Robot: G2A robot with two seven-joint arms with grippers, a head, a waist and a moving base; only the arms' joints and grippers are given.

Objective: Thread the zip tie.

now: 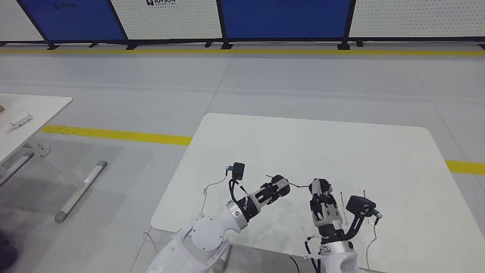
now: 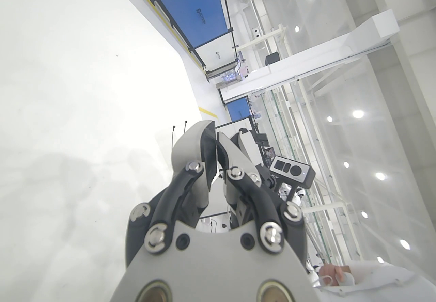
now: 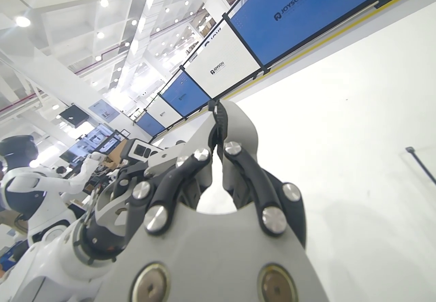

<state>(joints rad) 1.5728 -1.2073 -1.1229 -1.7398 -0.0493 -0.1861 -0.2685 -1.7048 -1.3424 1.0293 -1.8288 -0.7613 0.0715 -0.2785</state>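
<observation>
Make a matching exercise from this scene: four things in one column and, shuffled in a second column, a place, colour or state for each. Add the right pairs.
Things
1. right gripper
2. spare zip tie
3. table
4. floor line

Descriptions
A. yellow
B. shut on the held zip tie
C. lying flat on the table
D. white surface under both arms

Pairs: 1-B, 2-C, 3-D, 4-A

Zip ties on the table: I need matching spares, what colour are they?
Black; one zip tie shows best in the right wrist view.
</observation>
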